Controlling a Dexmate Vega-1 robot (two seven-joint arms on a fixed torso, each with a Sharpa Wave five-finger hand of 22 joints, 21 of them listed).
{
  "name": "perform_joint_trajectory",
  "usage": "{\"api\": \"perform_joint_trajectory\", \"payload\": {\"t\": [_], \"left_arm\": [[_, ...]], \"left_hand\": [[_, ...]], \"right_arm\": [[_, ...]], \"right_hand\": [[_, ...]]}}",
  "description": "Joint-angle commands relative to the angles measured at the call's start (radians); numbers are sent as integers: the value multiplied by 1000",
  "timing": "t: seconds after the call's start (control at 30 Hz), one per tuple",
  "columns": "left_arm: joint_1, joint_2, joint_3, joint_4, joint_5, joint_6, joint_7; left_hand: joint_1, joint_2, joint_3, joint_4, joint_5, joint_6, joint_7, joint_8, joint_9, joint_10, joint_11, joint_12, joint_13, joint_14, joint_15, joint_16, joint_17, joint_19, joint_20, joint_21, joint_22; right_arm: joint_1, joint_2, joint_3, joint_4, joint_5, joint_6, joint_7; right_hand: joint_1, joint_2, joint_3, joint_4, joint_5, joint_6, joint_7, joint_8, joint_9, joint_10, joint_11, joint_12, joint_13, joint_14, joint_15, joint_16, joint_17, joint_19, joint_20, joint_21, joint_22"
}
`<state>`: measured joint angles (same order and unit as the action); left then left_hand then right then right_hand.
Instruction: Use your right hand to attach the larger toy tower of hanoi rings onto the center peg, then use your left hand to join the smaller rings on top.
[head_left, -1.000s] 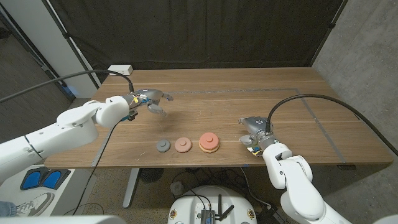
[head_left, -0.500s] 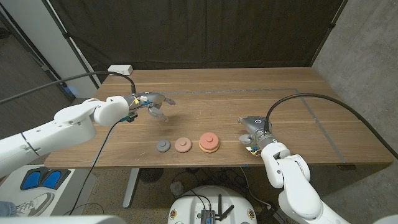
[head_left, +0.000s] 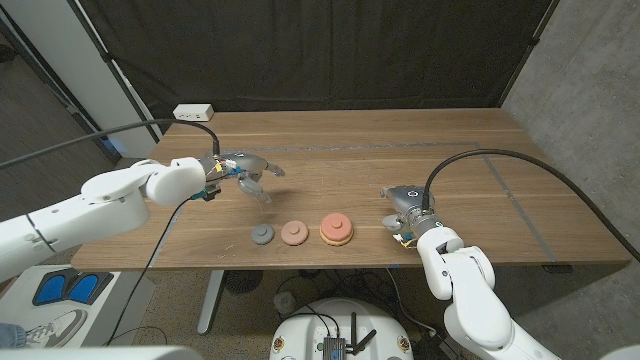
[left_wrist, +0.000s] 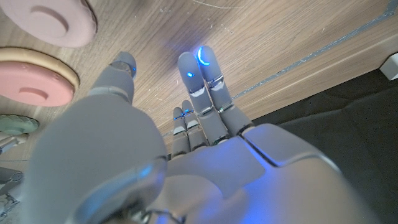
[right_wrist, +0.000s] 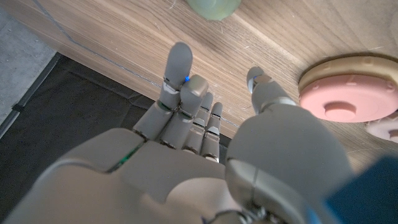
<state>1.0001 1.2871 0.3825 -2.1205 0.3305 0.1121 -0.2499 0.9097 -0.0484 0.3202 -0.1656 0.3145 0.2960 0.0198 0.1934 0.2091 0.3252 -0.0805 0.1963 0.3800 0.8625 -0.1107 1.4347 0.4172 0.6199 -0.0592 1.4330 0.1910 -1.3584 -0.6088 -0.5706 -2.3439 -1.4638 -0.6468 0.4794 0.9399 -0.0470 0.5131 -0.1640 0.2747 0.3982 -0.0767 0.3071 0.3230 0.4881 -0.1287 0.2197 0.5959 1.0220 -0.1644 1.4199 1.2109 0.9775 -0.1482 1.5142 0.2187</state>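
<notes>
Above the table, left hand (head_left: 252, 175) has edged toward rings (head_left: 293, 233).

White power strip (head_left: 194, 111) at table (head_left: 400, 160) far edge, black curtain (head_left: 320, 50) behind.

The right hand (right_wrist: 205, 143) is hovering over the wooden desk (right_wrist: 124, 37), fingers (right_wrist: 180, 65) spread and holding nothing. A pink ring (right_wrist: 348, 93) is lying beside its thumb, and a pale green piece (right_wrist: 214, 7) is sitting beyond the fingertips.
</notes>
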Motion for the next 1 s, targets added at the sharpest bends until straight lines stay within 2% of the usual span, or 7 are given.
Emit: {"api": "perform_joint_trajectory", "payload": {"t": [0.03,1.0], "left_arm": [[29,13,-16,-4,-9,-61,4],[146,94,-79,-82,-18,-98,12]], "left_hand": [[2,-6,-3,5,1,16,-3,7,0,12,-5,6,0,4,-108,4,0,-2,-125,9,3],[-5,-9,-8,8,-1,20,-5,10,-2,18,-5,7,-5,11,-107,8,-4,1,-126,13,1]], "right_arm": [[15,13,-5,12,-2,4,4],[4,4,0,-1,-12,12,8]], "right_hand": [[3,10,6,3,4,4,-3,6,5,9,1,1,6,8,-53,3,5,7,-70,7,3],[4,13,9,2,8,5,-5,8,9,12,0,-1,10,9,-53,2,6,6,-70,8,-1]]}}
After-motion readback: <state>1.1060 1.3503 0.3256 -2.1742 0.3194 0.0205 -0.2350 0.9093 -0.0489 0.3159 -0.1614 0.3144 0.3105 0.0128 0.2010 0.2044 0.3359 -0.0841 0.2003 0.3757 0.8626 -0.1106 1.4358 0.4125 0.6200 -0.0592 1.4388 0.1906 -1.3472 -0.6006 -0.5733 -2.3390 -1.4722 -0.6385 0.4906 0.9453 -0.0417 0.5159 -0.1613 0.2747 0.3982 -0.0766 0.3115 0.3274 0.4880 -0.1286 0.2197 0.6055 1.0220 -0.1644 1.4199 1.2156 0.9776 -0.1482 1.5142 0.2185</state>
